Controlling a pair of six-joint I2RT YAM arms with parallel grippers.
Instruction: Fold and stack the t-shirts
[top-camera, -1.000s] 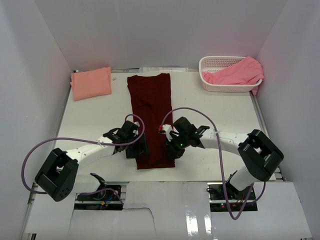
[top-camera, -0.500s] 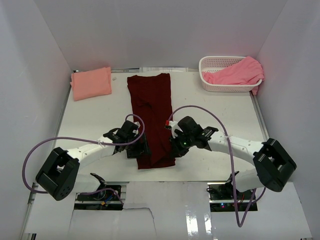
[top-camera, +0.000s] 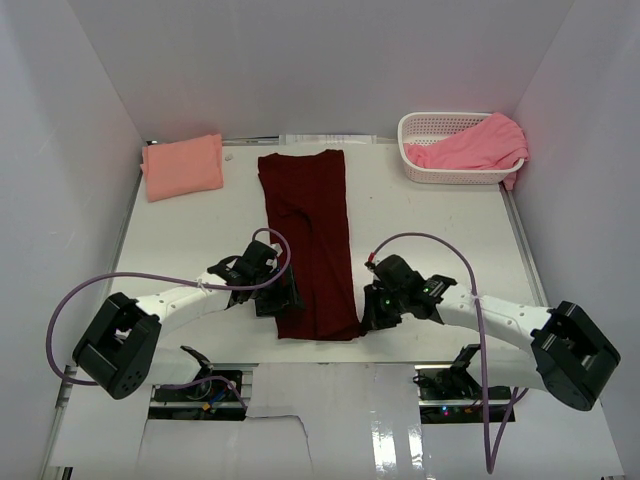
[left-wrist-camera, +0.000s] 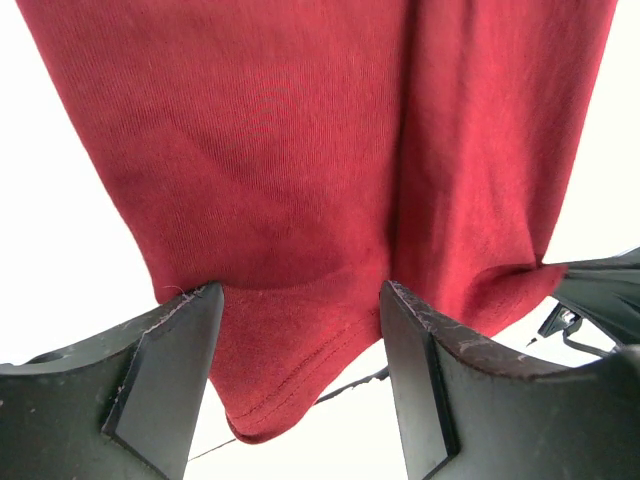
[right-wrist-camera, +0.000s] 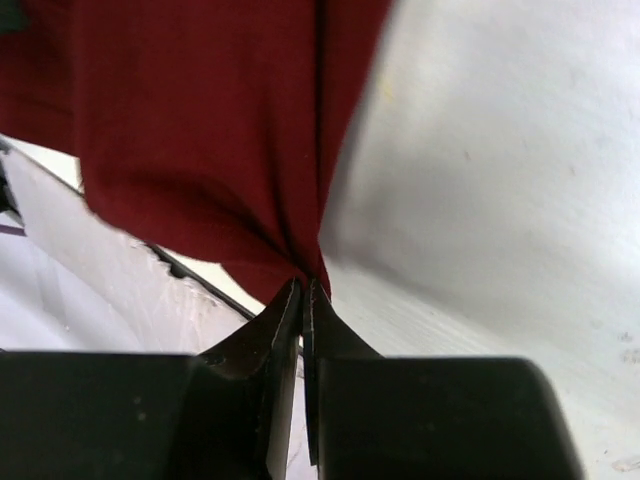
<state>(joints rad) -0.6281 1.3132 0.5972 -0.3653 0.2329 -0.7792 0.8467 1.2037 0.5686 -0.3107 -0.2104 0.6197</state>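
The maroon shirt (top-camera: 310, 235) lies as a long strip in the middle of the surface (top-camera: 440, 230). The right jaws pinch its 5 o'clock corner; the left jaws stand open over the 7 o'clock hem. I think the left should close first, then both lift evenly toward 12 o'clock

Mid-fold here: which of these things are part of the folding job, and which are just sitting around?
Job: maroon t-shirt, pinched by the right hand; salmon-peach t-shirt, folded, far left; pink t-shirt, in white basket.
Lying about: white basket, a mere holder.
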